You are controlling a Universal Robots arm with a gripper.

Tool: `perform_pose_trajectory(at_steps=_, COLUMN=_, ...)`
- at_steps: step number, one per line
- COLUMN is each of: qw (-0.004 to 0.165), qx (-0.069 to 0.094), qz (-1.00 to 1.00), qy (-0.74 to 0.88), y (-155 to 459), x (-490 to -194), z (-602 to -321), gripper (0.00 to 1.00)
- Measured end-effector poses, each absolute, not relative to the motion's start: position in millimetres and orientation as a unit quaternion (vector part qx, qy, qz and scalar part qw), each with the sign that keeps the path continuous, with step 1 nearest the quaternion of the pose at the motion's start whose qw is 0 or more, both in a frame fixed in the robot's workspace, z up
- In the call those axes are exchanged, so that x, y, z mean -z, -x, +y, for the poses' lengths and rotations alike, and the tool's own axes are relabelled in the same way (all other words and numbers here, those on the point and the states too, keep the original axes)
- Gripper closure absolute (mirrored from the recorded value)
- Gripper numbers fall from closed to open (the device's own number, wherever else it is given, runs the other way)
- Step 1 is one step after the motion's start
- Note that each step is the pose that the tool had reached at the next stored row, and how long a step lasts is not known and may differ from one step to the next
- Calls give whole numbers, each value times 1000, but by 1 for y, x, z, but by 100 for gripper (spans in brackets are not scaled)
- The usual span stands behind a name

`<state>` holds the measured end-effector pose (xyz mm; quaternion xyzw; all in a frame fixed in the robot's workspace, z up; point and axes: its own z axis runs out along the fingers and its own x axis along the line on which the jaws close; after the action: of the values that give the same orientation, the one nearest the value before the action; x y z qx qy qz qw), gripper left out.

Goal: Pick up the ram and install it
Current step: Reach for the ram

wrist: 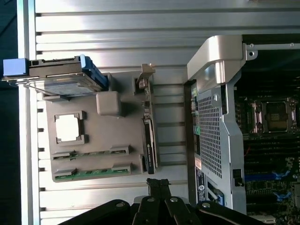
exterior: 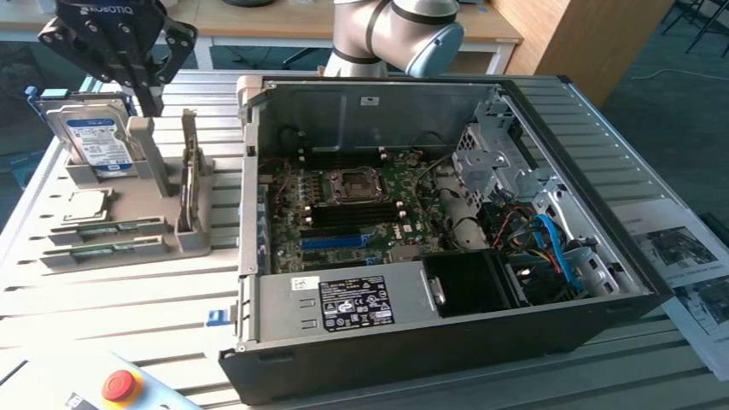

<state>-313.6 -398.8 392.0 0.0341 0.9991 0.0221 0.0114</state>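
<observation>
Two ram sticks lie flat in slots of a grey parts holder (exterior: 194, 243), one (exterior: 108, 229) just behind the other (exterior: 101, 251). In the wrist view the nearer green ram stick (wrist: 91, 172) shows clearly, with the second ram stick (wrist: 91, 153) beside it. My black gripper (exterior: 150, 107) hangs above the holder's back end, next to the upright hard drive (exterior: 97, 137), well above the ram. Its fingers (wrist: 159, 185) are pressed together with nothing between them.
The holder also carries a CPU (exterior: 85, 205) and an upright expansion card (exterior: 191, 184). An open computer case (exterior: 456, 342) with its motherboard (exterior: 353, 209) sits toward the exterior view's right. A red stop button (exterior: 119, 386) is at the front. The table is slatted metal.
</observation>
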Motion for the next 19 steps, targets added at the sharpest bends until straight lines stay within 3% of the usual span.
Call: perform_pose_trajectory(at_steps=19, qw=11, qx=-22, qz=999, qy=-34, y=341, x=-392, z=-399, gripper=89)
